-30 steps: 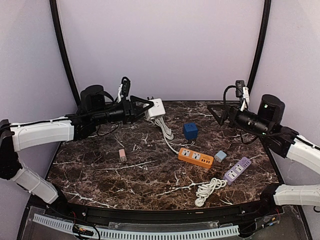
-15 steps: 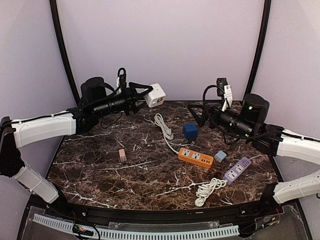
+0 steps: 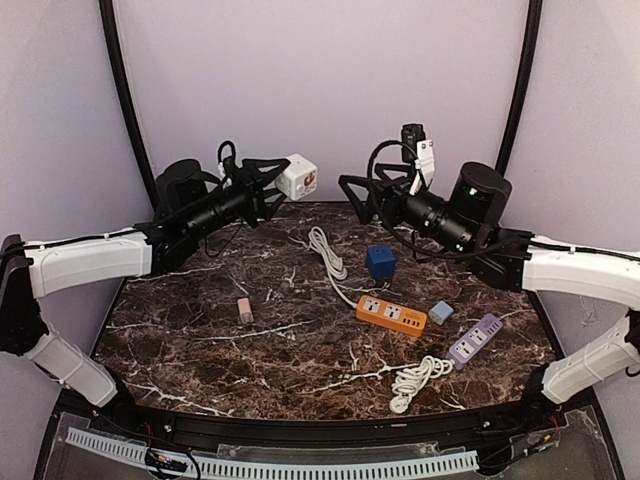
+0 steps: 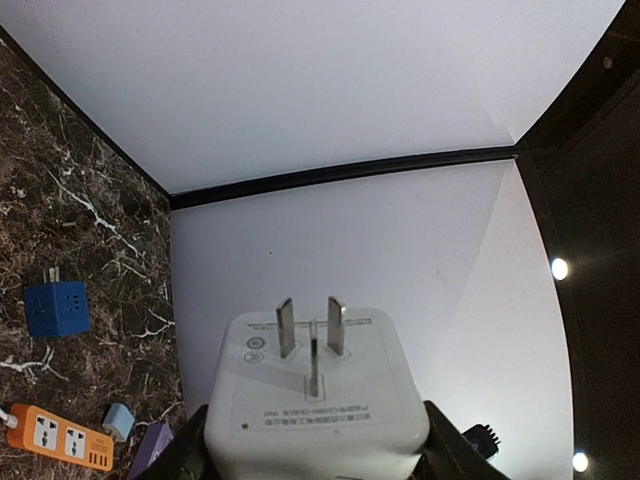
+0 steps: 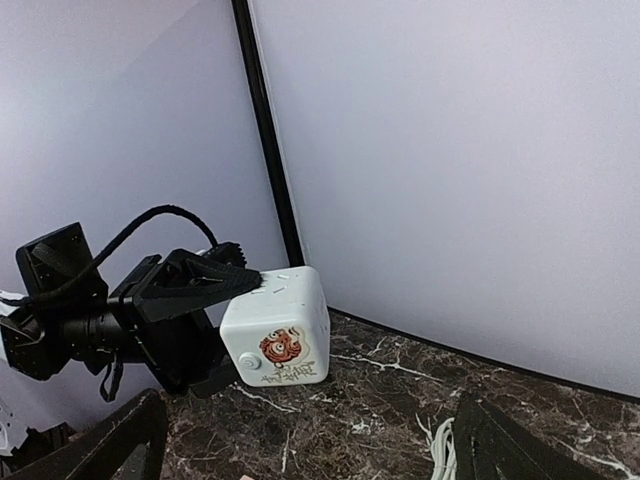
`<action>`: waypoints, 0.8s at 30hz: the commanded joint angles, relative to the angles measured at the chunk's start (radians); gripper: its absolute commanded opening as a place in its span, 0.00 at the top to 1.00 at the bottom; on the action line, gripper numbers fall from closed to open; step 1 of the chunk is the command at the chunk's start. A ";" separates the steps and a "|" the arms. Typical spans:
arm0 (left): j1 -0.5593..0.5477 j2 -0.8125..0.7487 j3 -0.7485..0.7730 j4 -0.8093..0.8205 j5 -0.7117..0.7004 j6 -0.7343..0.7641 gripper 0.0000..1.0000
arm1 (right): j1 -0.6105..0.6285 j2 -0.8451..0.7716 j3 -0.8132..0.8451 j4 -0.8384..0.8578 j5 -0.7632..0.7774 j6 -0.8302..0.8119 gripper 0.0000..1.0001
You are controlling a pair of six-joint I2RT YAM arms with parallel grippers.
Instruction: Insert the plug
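With the left fingers (image 3: 262,162) clamped on the white cube plug (image 3: 298,176) above the worktop's (image 3: 200,340) far edge, the wide-apart right fingers (image 5: 115,445) should probably close squarely on its free faces, avoiding the prongs (image 4: 286,327).

open air between my right pincer (image 3: 356,200) and the cube (image 3: 298,176) (nothing crosses it); cord (image 3: 326,251) and orange strip (image 3: 391,314) lie well below.

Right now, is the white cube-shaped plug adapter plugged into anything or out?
Out. The white cube-shaped plug adapter shows bare prongs and is held in the air by the left gripper.
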 commanded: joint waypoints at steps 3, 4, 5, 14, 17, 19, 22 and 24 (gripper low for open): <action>0.006 -0.058 -0.037 0.197 -0.068 -0.133 0.99 | 0.045 0.083 0.126 0.000 -0.018 -0.148 0.01; 0.006 -0.058 -0.035 0.207 -0.069 -0.140 0.99 | 0.053 0.098 0.150 -0.010 -0.014 -0.161 0.01; 0.006 -0.057 -0.032 0.214 -0.072 -0.141 0.99 | 0.059 0.113 0.168 -0.017 -0.012 -0.169 0.01; 0.006 -0.060 -0.039 0.247 -0.085 -0.164 0.99 | 0.106 0.254 0.318 -0.074 0.031 -0.276 0.01; 0.006 -0.070 -0.047 0.251 -0.088 -0.158 0.99 | 0.105 0.277 0.335 -0.059 0.043 -0.288 0.01; 0.006 -0.078 -0.055 0.248 -0.088 -0.156 0.99 | 0.106 0.291 0.345 -0.059 0.044 -0.303 0.01; 0.007 -0.089 -0.074 0.258 -0.083 -0.155 0.99 | 0.106 0.307 0.359 -0.056 0.048 -0.319 0.01; 0.007 -0.096 -0.082 0.258 -0.074 -0.150 0.99 | 0.105 0.311 0.360 -0.045 0.055 -0.328 0.01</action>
